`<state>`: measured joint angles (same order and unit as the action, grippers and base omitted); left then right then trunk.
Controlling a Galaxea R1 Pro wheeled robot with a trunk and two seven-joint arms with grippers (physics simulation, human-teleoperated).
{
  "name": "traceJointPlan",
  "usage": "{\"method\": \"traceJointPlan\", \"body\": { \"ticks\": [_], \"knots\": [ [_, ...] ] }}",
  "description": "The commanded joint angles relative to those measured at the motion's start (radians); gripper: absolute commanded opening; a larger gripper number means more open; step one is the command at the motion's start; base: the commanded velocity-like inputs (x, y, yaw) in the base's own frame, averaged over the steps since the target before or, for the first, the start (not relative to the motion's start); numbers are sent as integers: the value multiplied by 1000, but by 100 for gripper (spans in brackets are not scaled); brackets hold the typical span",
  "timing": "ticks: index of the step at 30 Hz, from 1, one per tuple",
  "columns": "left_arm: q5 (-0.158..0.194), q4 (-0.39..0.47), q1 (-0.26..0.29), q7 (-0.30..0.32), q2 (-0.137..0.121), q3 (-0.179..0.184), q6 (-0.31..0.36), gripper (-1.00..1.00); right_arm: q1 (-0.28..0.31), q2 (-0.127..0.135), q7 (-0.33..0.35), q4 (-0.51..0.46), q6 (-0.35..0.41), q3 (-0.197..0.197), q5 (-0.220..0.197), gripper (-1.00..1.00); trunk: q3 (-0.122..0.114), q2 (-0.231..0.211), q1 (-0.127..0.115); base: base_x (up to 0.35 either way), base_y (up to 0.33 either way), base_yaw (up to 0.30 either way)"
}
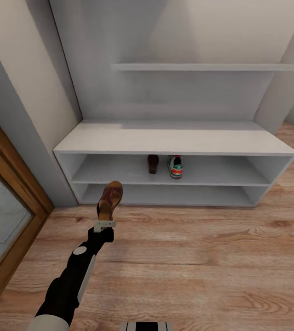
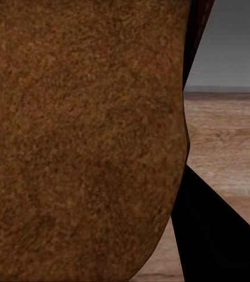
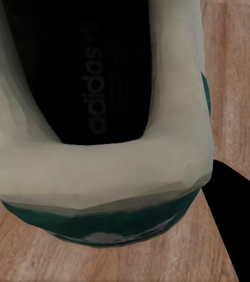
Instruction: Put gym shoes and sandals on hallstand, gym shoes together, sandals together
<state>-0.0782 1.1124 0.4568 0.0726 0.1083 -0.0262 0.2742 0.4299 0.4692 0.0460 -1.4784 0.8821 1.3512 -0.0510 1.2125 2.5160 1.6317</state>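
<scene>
L gripper point(image 1: 104, 225) clamped on sandal point(image 1: 110, 198) held above corridor floor point(image 1: 202, 257) before hallstand point(image 1: 174, 138), 2nd sandal point(image 1: 153, 163) and gym shoe point(image 1: 175, 166) on upper shelf at 12 o'clock, R gripper's grip can't be told, another gym shoe point(image 3: 101, 170) close-up at R wrist cam.

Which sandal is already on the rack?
The darker-looking sandal on the hallstand's upper open tier, just left of the gym shoe. The other sandal is held by the left gripper, above the corridor floor.
</scene>
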Motion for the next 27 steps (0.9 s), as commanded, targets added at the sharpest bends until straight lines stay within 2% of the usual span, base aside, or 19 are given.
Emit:
{"method": "traceJointPlan", "body": {
  "ticks": [1,7,14,18,24,25,27],
  "knots": [
    [-10,2,0,5,1,-3,6,-100,1,0,2,-1,5,2,-4,-100,1,0,0,22,-14,0],
    [-13,2,0,-6,2,-3,9,-100,1,0,2,0,5,1,-4,-100,1,0,0,160,-5,0],
    [-14,2,1,-139,3,-1,10,-100,1,0,2,0,5,0,-4,-100,1,0,0,123,0,0],
    [-13,1,37,-183,3,-1,10,-100,1,0,2,0,5,0,-4,-100,1,0,0,11,0,0],
    [-11,-4,78,-197,13,1,16,-100,1,-1,2,0,5,0,-4,-100,1,0,0,1,0,0],
    [-11,-5,84,-196,19,11,22,-100,1,-1,2,0,5,0,-4,-100,1,0,0,0,0,0],
    [-11,-9,93,-196,27,58,38,-100,1,-1,2,0,5,0,-4,-100,1,0,0,0,0,0]
  ]
}}
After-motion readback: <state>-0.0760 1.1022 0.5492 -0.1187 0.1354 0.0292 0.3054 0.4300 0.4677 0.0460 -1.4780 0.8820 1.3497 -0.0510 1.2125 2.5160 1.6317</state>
